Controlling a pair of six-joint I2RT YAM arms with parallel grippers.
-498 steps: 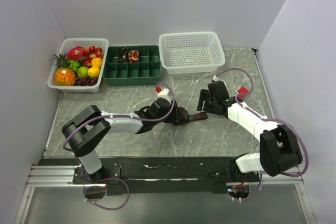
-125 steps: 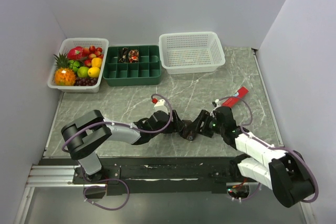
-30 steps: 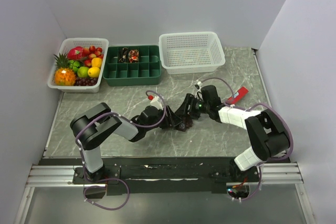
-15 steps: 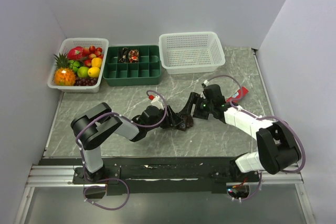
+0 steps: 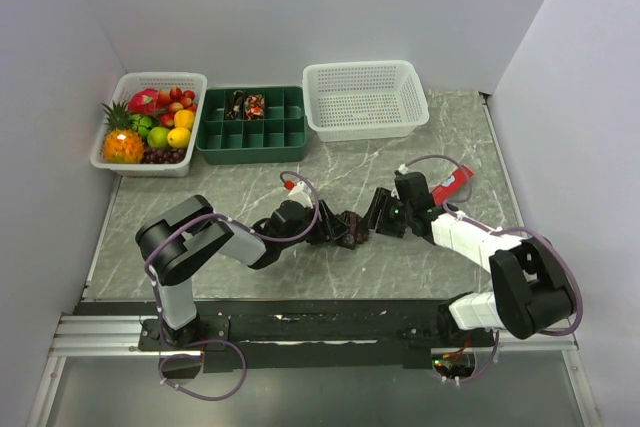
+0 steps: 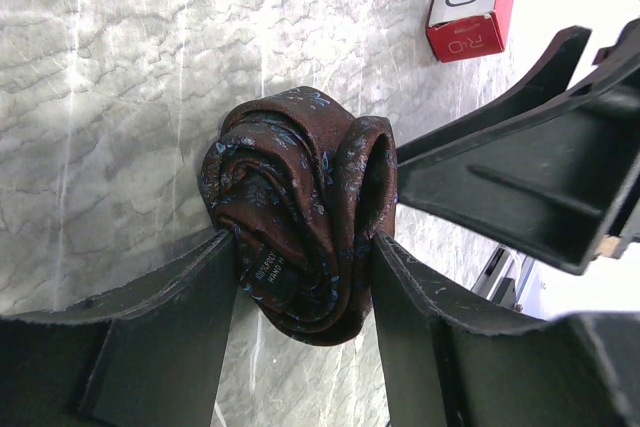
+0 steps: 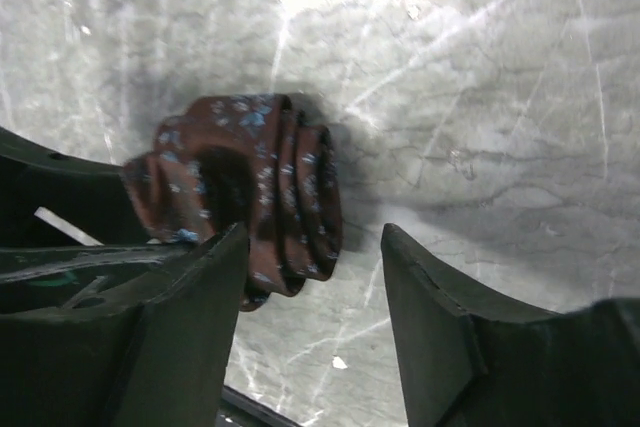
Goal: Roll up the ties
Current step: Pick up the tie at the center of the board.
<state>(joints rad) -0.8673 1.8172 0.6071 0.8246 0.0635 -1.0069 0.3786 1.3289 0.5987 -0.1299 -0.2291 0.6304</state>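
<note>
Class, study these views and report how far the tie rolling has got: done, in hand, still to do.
Done: one tie is wound into a tight coil, and dark bundles sit in the green tray. In hand: the left gripper is shut on the tie; the right gripper is part open at its edge. Left: probably placing it in the tray; no loose tie shows.

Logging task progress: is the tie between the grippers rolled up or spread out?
Rolled up. Both wrist views show the tie as a tight layered coil, pinched by the left gripper; right gripper part open at its edge.
</note>
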